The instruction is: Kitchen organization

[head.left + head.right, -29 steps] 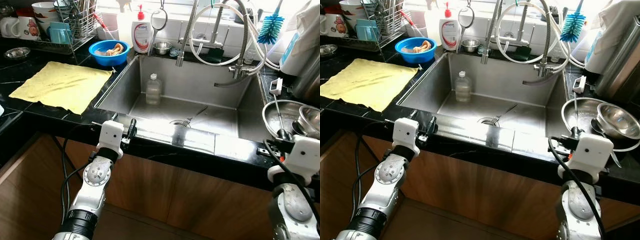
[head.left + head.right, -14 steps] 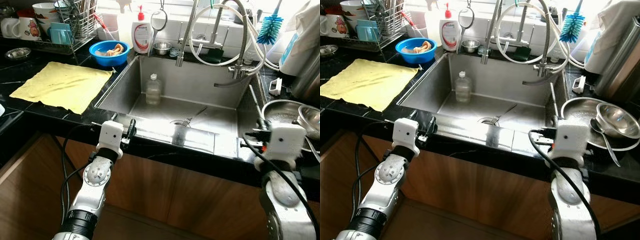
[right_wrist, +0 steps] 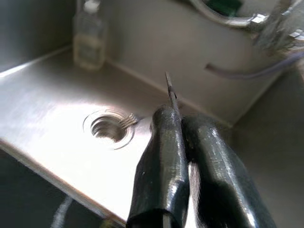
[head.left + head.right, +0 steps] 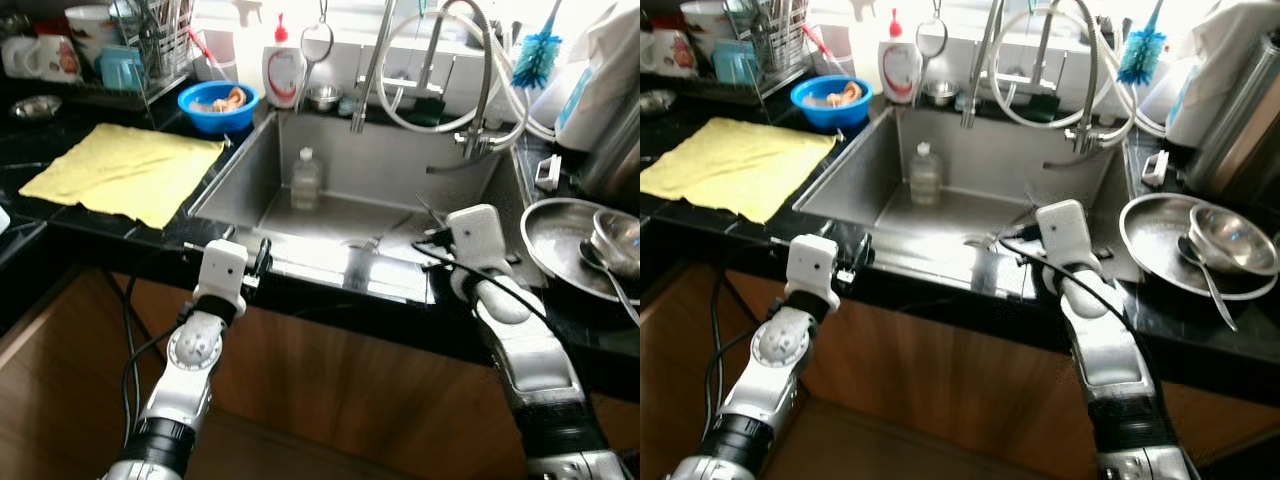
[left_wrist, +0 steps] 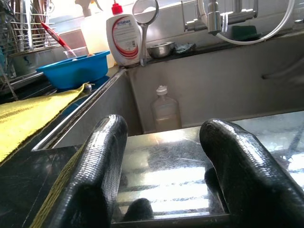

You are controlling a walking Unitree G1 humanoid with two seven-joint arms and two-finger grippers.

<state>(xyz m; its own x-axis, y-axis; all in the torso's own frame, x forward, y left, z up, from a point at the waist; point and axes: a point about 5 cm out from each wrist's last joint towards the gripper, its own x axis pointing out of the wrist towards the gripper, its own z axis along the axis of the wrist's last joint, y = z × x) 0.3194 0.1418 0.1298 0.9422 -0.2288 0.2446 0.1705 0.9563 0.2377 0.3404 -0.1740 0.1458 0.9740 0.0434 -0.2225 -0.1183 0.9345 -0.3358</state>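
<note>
My right gripper (image 3: 179, 116) is shut on a thin metal utensil (image 3: 170, 88), whose narrow tip sticks out past the fingers. It hangs over the right front part of the steel sink (image 4: 400, 160), with the drain (image 3: 110, 127) to its left. A clear plastic bottle (image 4: 306, 178) stands upright in the sink's far left corner. My left gripper (image 5: 164, 128) is open and holds nothing, resting at the sink's front rim near its left corner (image 4: 248, 245).
A yellow cloth (image 4: 125, 170) lies on the black counter to the left, with a blue bowl (image 4: 218, 100), a soap bottle (image 4: 283, 70) and a dish rack (image 4: 150, 50) behind. On the right sits a steel plate (image 4: 560, 250) with a bowl and spoon. Faucet hoses (image 4: 440, 90) hang over the sink.
My right arm has swung left from the counter by the steel plate to above the sink, carrying the thin utensil. The left arm has stayed put.
</note>
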